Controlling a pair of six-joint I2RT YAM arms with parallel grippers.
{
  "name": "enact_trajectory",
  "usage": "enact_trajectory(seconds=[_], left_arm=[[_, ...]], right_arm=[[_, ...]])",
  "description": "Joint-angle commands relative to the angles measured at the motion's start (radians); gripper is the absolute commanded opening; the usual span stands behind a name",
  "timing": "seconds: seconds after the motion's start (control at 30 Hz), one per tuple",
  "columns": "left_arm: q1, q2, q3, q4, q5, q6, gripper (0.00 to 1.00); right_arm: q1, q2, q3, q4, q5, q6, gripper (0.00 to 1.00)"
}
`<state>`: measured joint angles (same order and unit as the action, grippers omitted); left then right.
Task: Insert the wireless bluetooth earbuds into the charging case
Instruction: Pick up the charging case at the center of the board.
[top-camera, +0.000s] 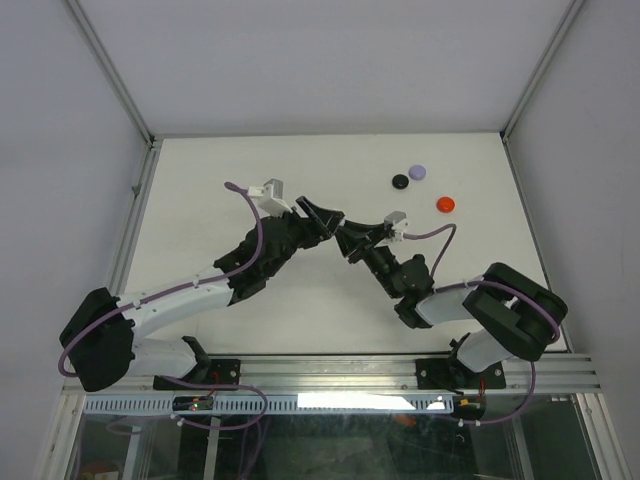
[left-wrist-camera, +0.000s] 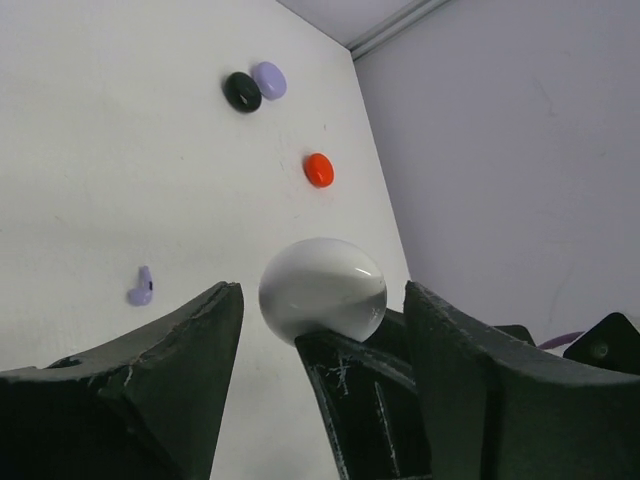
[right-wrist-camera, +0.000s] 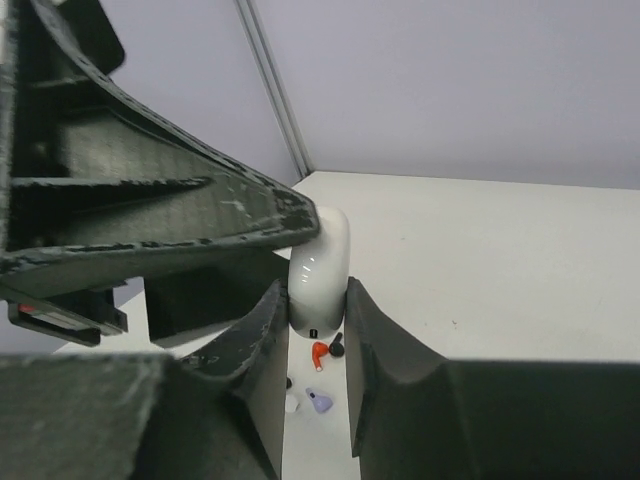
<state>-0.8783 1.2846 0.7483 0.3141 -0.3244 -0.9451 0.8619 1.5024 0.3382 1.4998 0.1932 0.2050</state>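
Mid-frame, right claw (right-wrist-camera: 316, 300) pinches the glossy white egg-shaped charging case (right-wrist-camera: 322, 255); left claw (left-wrist-camera: 323, 292), spread wide, probably takes it over next.

Left wrist view: the case (left-wrist-camera: 322, 290) has its lower edge hidden behind a finger (left-wrist-camera: 370, 400) of the right gripper (top-camera: 350, 238). Right wrist view: its top is covered by the left gripper (top-camera: 322, 215), and a white bud (right-wrist-camera: 292, 402) is half hidden and tiny. From above, the case is hidden between both grippers.
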Motion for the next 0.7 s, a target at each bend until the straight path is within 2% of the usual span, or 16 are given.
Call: enact_trajectory(seconds=[0.0,0.13,0.2,0.33,0.4,0.53,0.67], left_arm=[[-0.005,-0.115,-0.007,0.034,-0.035,0.187,0.73],[0.024,-0.201,-0.038,0.073,0.078,0.317,0.9],[0.072,-0.249,-0.079,0.125,0.207,0.356,0.93],[0.211,-0.319,-0.168,0.236,0.481,0.339,0.91],[0.245,-0.327,-0.178,0.258,0.581,0.344,0.91],[0.25,-0.312,-0.198,0.38,0.706,0.353,0.9],[0.254,-0.265,-0.213,0.516,0.803,0.331,0.84]], right_arm=[[-0.01,-0.055,-0.014,0.139,-0.017,0.027,0.09],[-0.052,-0.113,-0.032,0.099,-0.117,0.097,0.06],[-0.084,-0.147,-0.031,0.054,-0.182,0.14,0.04],[-0.147,-0.198,-0.023,-0.005,-0.311,0.23,0.04],[-0.171,-0.215,-0.019,-0.01,-0.362,0.284,0.05],[-0.192,-0.248,0.003,-0.05,-0.447,0.339,0.05],[-0.192,-0.272,0.041,-0.106,-0.535,0.368,0.05]])
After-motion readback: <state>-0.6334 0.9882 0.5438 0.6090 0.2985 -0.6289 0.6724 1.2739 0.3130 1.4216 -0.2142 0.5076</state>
